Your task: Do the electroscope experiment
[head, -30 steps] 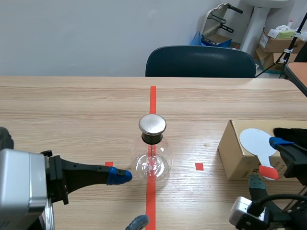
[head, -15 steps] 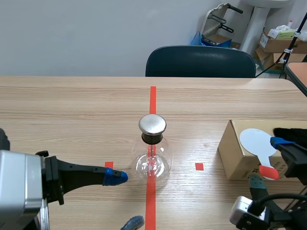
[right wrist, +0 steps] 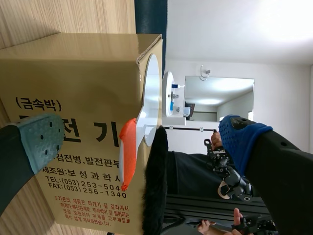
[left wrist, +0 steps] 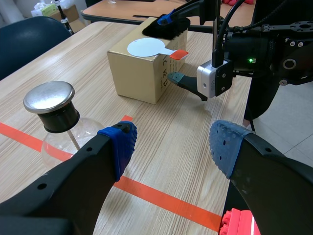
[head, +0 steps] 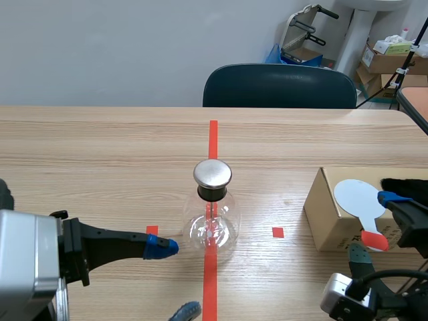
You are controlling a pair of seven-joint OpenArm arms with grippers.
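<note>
The electroscope [head: 212,215] is a clear glass flask with a flat metal disc [head: 212,173] on top, standing on the table's middle tape line. My left gripper [head: 172,279] is open beside it at its near left, apart from the glass. In the left wrist view the flask [left wrist: 55,117] lies just past one finger of that gripper [left wrist: 171,144]. On the cardboard box [head: 332,224] lie a white paddle [head: 358,196] with an orange handle [right wrist: 127,152] and a black fur cloth [right wrist: 156,186]. My right gripper [right wrist: 139,139] is open, its fingers on either side of the paddle's handle and the box's near face.
A dark blue chair [head: 279,85] stands behind the table's far edge. Boxes and clutter [head: 388,57] fill the back right corner. The box [left wrist: 139,73] sits close to the table's right edge. Bare wood lies to the left and behind the flask.
My left gripper has held its place beside the flask. The right arm, box and paddle have not moved.
</note>
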